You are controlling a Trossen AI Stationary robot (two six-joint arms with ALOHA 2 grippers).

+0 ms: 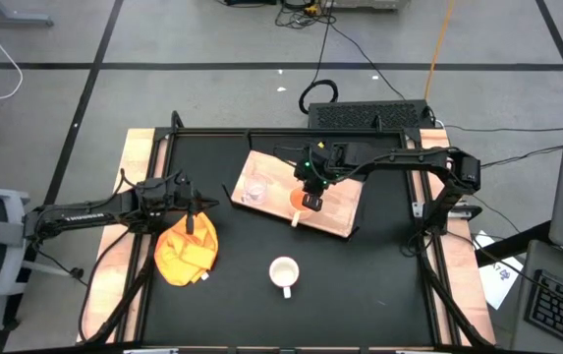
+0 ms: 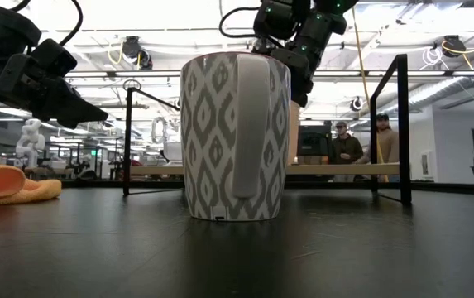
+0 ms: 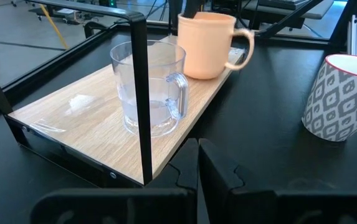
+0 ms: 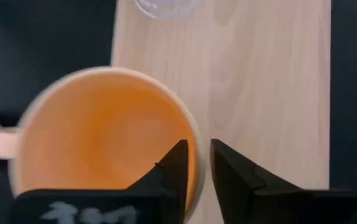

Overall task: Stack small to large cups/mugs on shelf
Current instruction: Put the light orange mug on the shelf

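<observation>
High view, left to right: left pincer closed over orange cloth; clear glass cup near shelf left edge; right pincer slightly parted astride orange mug rim; patterned white mug alone on open desk.

Orange-yellow cloth crumpled on the black tabletop, two people standing far behind

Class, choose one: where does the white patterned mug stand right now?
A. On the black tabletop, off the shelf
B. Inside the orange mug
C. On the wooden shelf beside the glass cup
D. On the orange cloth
A: the white patterned mug stands alone on the black tabletop, apart from the wooden shelf.
</observation>
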